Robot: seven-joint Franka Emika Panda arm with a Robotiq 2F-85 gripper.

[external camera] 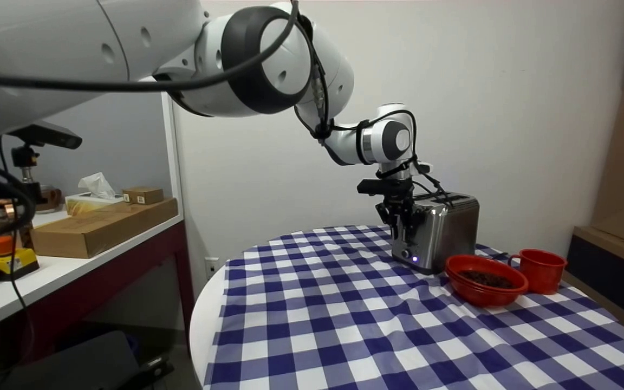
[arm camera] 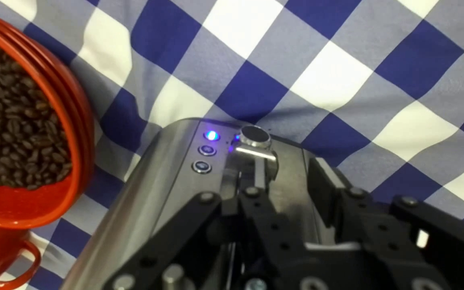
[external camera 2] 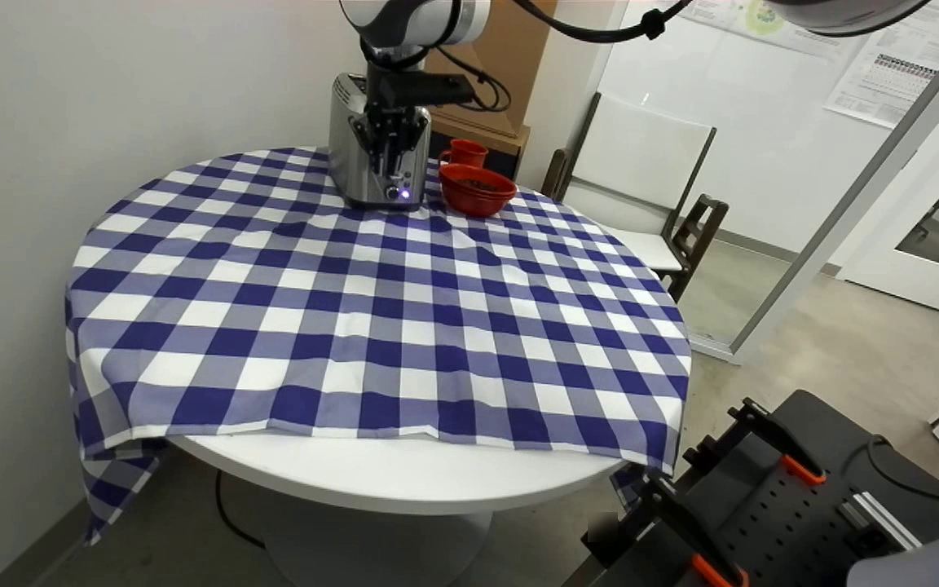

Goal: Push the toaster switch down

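Wrist view: the gripper (arm camera: 290,175) is held with its fingers (arm camera: 321,189) parted, nothing gripped between them, and one fingertip (arm camera: 259,173) is placed over the lever (arm camera: 254,152) on the front of the toaster (arm camera: 175,181). The toaster is seen in both exterior views, stood on the checked cloth (external camera 2: 388,326) near the far edge of the round table (external camera 2: 396,473), beside the wall (external camera 2: 217,73).

Whether the lever is being touched, or lies at the bottom of its travel, cannot be settled, since it is partly covered by the finger.

If the push is made off-centre, the fingertip could be slid off the lever and driven onto the knob (arm camera: 255,136) just beyond it, or dragged across the buttons (arm camera: 207,150) to one side, and a setting could be changed. If force is directed into the face rather than straight down, the toaster could be shoved over the loose cloth or tipped. A sideways drift would be costlier: the red bowls (external camera: 485,298) are set just beside the toaster, not touching it, and by a nudge the coffee beans (arm camera: 6,121) inside could be spilled towards the table's edge, with the red mug (external camera: 544,273) next to them also at risk. By too short a stroke, the lever would probably be left unlatched.
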